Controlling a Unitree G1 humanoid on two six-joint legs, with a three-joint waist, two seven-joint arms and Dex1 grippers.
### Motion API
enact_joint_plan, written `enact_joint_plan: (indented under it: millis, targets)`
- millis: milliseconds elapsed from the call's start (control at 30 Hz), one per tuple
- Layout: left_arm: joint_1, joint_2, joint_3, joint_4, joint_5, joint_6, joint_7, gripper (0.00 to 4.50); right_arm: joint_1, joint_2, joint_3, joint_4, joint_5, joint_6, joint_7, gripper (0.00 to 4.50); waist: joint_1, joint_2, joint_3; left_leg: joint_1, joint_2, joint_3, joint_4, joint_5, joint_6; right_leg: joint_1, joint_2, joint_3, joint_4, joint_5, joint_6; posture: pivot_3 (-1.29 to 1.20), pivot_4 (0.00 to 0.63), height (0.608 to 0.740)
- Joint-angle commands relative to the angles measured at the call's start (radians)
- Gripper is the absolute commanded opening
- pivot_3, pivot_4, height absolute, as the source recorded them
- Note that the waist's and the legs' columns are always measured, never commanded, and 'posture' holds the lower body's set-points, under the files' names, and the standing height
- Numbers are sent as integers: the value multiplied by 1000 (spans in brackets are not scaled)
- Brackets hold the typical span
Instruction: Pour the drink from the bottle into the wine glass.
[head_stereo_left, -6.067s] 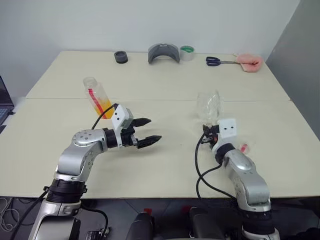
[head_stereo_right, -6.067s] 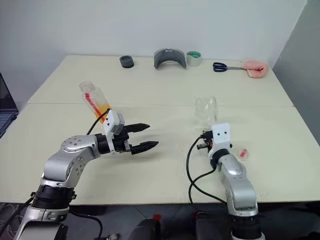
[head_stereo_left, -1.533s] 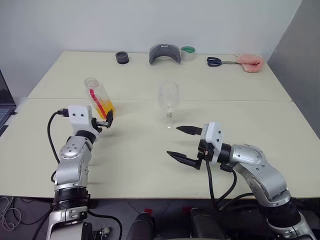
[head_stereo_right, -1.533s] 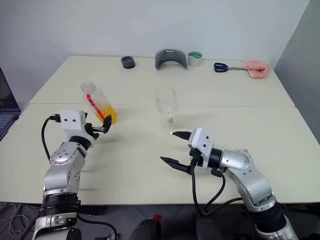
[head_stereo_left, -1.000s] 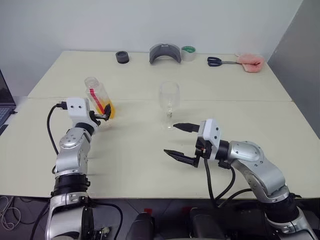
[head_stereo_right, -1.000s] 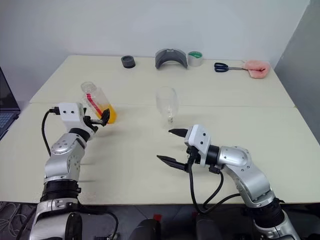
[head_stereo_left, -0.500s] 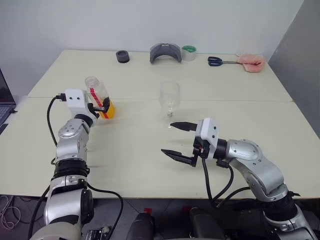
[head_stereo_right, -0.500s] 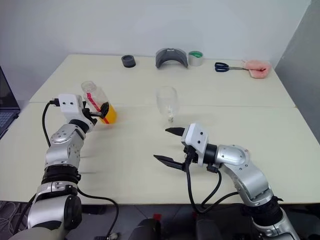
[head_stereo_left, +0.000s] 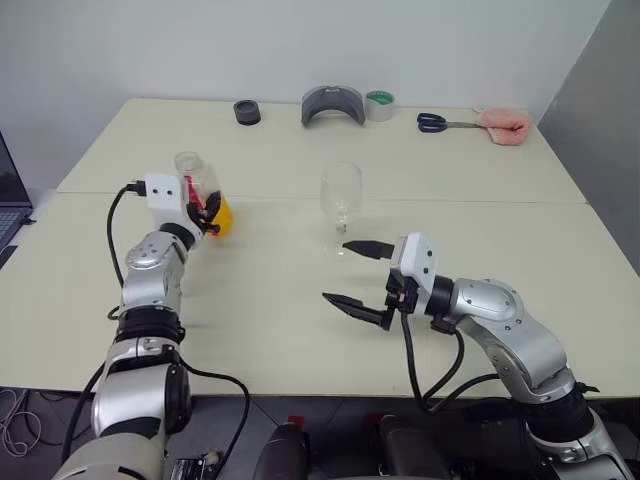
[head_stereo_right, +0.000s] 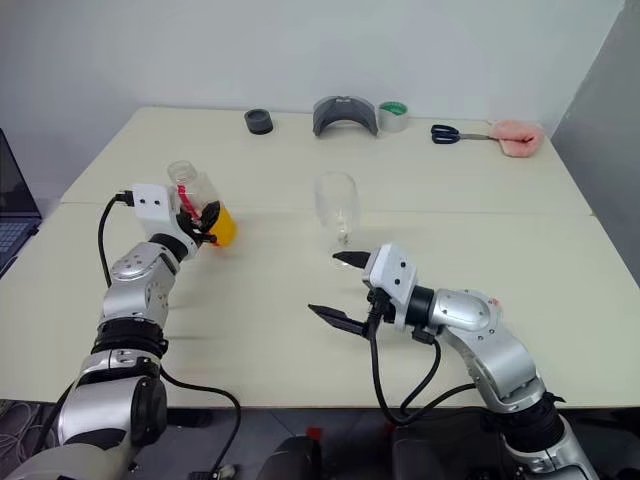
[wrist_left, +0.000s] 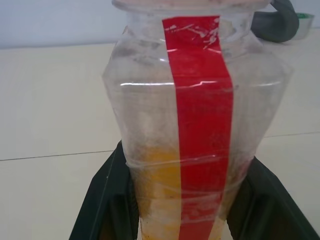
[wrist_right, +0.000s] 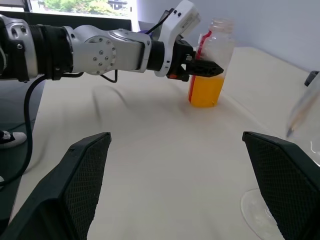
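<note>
I see the bottle (wrist_left: 195, 125) standing upright on the left half of the cream surface (head_stereo_left: 300, 290), just in front of the seam between the two panels. It is small and of clear plastic, with rounded shoulders narrowing to a short neck. A red vertical strip (wrist_left: 200, 115) runs down the side that faces the left wrist camera. The plastic above the liquid line is scuffed and cloudy. The drink (wrist_right: 205, 91) is translucent orange-yellow and fills only the lower part of the bottle; the upper part is empty.

The left gripper (head_stereo_left: 207, 213) is clamped on the bottle's lower body, one black finger on each side, in contact with the plastic at the level of the drink. The gripper points level along the surface.

The wine glass (head_stereo_left: 341, 205) stands upright near the middle of the surface, well apart from the bottle and to its right. It is clear, with a rounded bowl, a thin stem and a small round foot, and its bowl holds no liquid.

The right gripper (head_stereo_left: 355, 272) hangs in front of the wine glass, near its foot but not touching it. Its two fingers are spread wide apart and hold nothing.

Along the far edge lie a black tape roll (head_stereo_left: 247, 112), a grey curved object (head_stereo_left: 334, 105), a green-cored tape roll (head_stereo_left: 378, 105), scissors (head_stereo_left: 440, 123) and a pink object (head_stereo_left: 503, 124).
</note>
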Motion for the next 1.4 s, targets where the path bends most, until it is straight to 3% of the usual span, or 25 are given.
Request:
enact_joint_plan:
  millis: [33,233,467,900,1400]
  targets:
    - [13,-1,-60,-180,23,-16,-49,1744,12,-7,-66,-80,27,-8,-24,4500,1,0,0,-1,0,0,0,0,0,0,0,0,0,0,0,0,150,740]
    - [-30,22,-184,-293,156,-121,-72,1744,21,-9,-171,-107,72,28,-81,4500,2,-1,0,-1,0,0,1,0,0,0,0,0,0,0,0,0,150,740]
    - [-165,41,-266,-159,292,-314,-50,1744,57,-51,-279,-40,69,-37,-66,4500,2,-1,1,0,-1,1,1,0,0,0,0,1,0,0,1,0,150,740]
    - [-353,84,-389,159,531,-688,86,1744,52,-37,-290,-34,62,-41,-126,4500,0,-1,1,-1,-1,2,1,0,1,0,1,1,0,1,1,0,150,740]
    - [-493,106,-480,332,728,-795,314,1744,69,-43,-288,-53,87,-23,-136,4500,-1,-1,1,-1,-1,2,1,0,1,-1,1,1,0,1,1,0,150,740]
